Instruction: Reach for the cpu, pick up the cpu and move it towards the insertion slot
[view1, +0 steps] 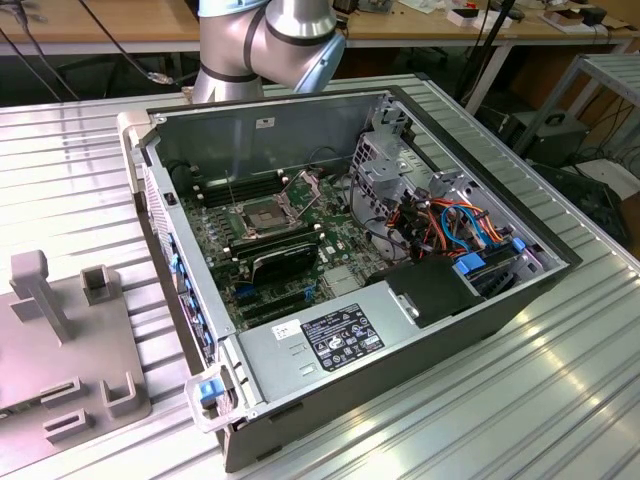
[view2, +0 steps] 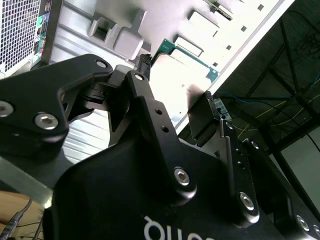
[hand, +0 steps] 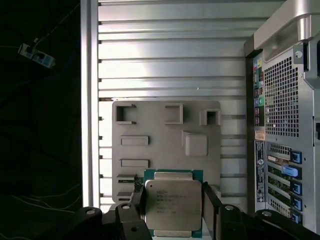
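CPU (hand: 173, 205) sat flat between my two fingers (hand: 211, 200) in the first wrist view, over the near edge of the grey fixture plate (hand: 165, 145), beside the open computer case (view1: 400, 250) on the ribbed table (view1: 80, 180). Its faces ran parallel to my jaws, lid facing up at the camera; roughly square, no clear long axis. Jaws flanked its sides; whether they gripped it yet, I couldn't tell. Insertion slot (view1: 262, 217) lay inside the case, well apart.

- The exterior view looked down obliquely, from moderate distance, into the open computer case (view1: 360, 260).
- The first wrist view faced straight down on the grey fixture plate (hand: 165, 145).
- The second wrist view looked along the gripper (view2: 177, 112), very close.
- Both wrist views shared that plate.
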